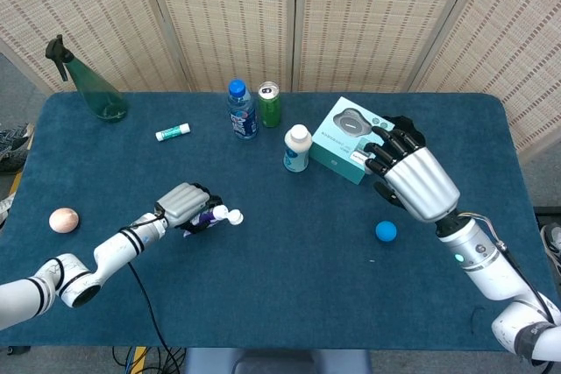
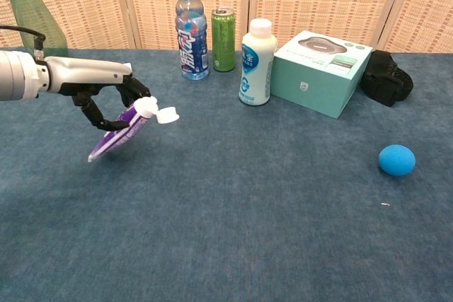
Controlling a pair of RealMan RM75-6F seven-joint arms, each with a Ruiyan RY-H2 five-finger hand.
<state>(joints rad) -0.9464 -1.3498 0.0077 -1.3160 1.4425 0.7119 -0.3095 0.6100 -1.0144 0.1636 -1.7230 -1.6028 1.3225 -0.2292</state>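
Observation:
My left hand [image 1: 182, 207] [image 2: 106, 94] grips a purple and white toothpaste tube [image 2: 124, 129] [image 1: 210, 216] with a white cap [image 2: 168, 114], low over the left part of the blue table [image 1: 280, 304]. The tube's tail tilts down toward the cloth. My right hand [image 1: 412, 172] hangs open above the table's right side, fingers spread, over the edge of the teal box [image 1: 349, 139] [image 2: 322, 72] and beside the black object [image 2: 386, 76]. Only one dark fingertip of that hand shows at the chest view's top right corner. A blue ball [image 1: 386, 231] [image 2: 396, 160] lies below the right hand.
A white bottle [image 1: 297, 147] [image 2: 257, 62], green can [image 1: 269, 103] [image 2: 224, 39] and blue-capped water bottle [image 1: 241, 109] [image 2: 192, 31] stand at the back centre. A green spray bottle [image 1: 92, 85] is far left, a white stick [image 1: 173, 132] near it, a pale ball [image 1: 63, 219] at the left edge.

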